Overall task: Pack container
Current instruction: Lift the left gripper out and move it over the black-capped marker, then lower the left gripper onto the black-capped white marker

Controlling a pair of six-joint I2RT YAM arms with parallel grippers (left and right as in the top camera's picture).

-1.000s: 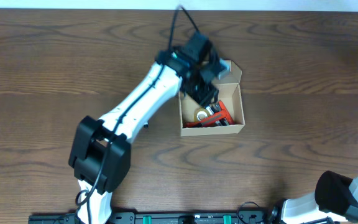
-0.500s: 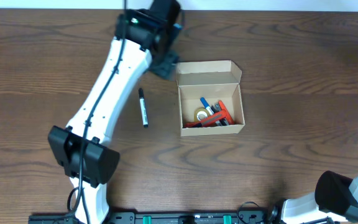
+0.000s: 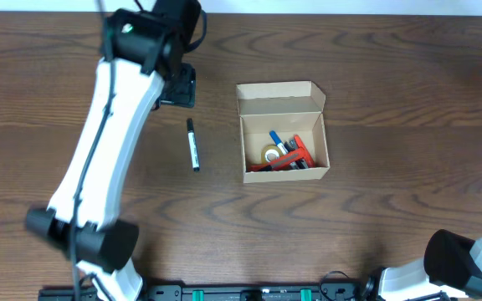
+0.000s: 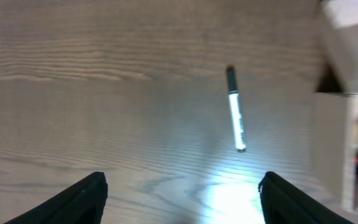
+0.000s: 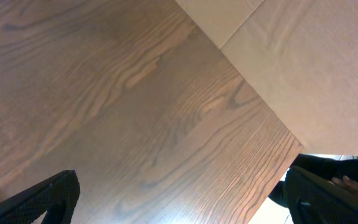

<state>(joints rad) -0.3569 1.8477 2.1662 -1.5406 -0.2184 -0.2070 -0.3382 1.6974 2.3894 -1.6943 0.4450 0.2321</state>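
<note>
Since a second ago your left arm has swung off the container and out toward the far-left of the tabletop, uncovering a pen that lies loose on the wood. Off at the far right, the right pincer hangs wide and empty over bare tabletop, well apart from the work. The pen lies just left of the container; it looks slim and smooth, so expect it to roll, and pinch it across the middle of the barrel. Beside it, near the middle of the tabletop, the container stands open with a tape roll and some pens already inside. Treat it as light, thin cardboard: the walls will likely flex under a hard squeeze, and the whole box should slide easily on the smooth wood. Take it by the rim of a side wall, or brace one wall while you work the flap lid, which stands open along the far edge. The left pincer is spread wide with nothing between its fingers, looking down at the pen.
</note>
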